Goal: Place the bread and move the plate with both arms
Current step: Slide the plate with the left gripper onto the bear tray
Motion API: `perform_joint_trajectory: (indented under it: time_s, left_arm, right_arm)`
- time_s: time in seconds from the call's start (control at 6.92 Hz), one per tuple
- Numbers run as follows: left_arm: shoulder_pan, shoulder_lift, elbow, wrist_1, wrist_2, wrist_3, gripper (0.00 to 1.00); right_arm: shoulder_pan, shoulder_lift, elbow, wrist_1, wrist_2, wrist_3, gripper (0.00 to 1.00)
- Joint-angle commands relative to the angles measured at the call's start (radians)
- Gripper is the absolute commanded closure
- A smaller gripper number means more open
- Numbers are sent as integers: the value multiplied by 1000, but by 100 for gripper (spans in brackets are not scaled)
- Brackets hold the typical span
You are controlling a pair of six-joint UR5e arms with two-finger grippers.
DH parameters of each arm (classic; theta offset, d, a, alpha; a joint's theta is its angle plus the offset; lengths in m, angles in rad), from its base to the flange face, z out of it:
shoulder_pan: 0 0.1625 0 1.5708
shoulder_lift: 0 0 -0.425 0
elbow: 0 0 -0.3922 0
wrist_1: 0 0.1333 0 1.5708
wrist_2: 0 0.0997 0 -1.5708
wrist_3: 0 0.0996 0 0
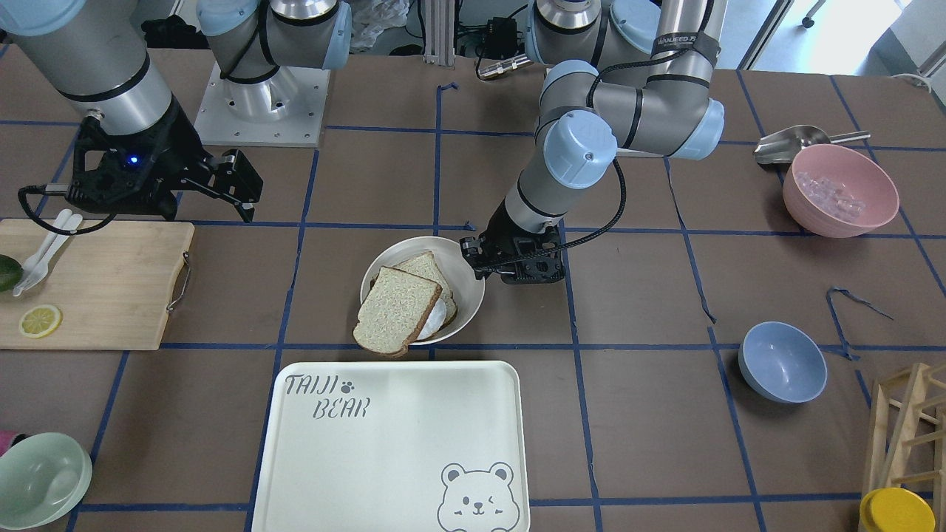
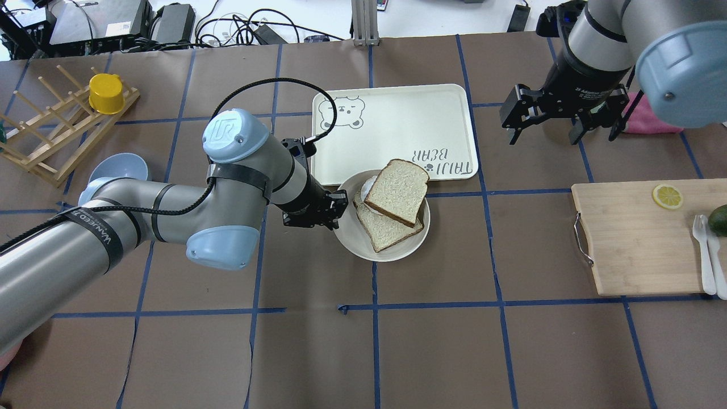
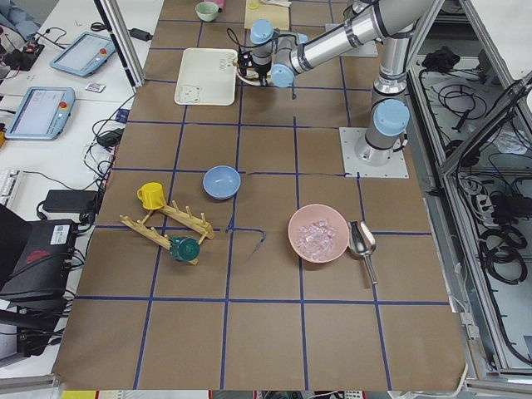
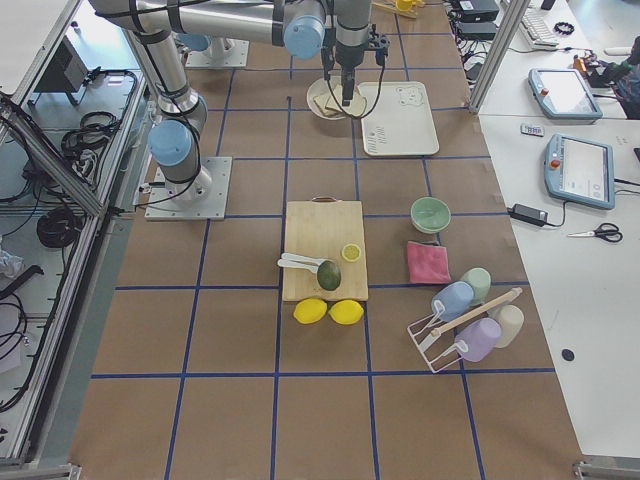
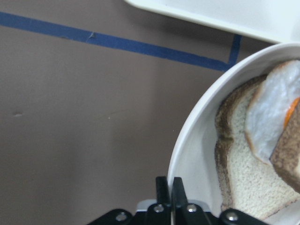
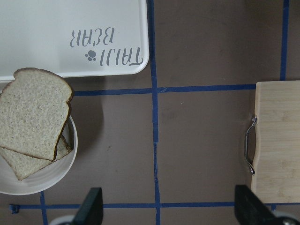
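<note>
Robotics lab: blue-taped grid table (image 3: 266, 341), teach pendants (image 3: 37, 112), cable bundles (image 3: 499, 249), aluminium framing (image 3: 118, 41), bolted arm base (image 3: 374, 154).

The white tray (image 1: 414, 451), at the counter's middle on the far side from the robot, bears grey stencilled letters "TAIJI BEAR" in two lines at one corner, with a paw print after the first word and a winking bear's face at the opposite corner. The left arm (image 2: 170, 213) carries a "UR" logo on a light-blue joint cap (image 2: 235, 135), and a black strap (image 2: 96, 232) around it reads "VANJEED" in white. White print on the right arm's wrist (image 2: 590, 91) is too small to read.
</note>
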Motion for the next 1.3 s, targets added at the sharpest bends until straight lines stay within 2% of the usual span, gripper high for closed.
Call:
perform_joint_trajectory:
  time_s: [0.0, 0.29, 0.72, 0.87, 1.16]
  left_arm:
    - [96, -4, 86, -71, -68, 29, 96]
    - [99, -57, 311, -212, -65, 42, 96]
    - [101, -298, 599, -214, -61, 19, 96]
    - [101, -374, 653, -203, -61, 23, 96]
    - [101, -464, 671, -144, -59, 23, 96]
  right_arm:
    - [0, 0, 2, 0, 0, 0, 0]
    - [0, 0, 2, 2, -2, 0, 0]
    - [0, -5, 18, 2, -2, 1, 0]
    - [0, -6, 23, 2, -2, 0, 0]
    - [0, -6, 23, 2, -5, 0, 0]
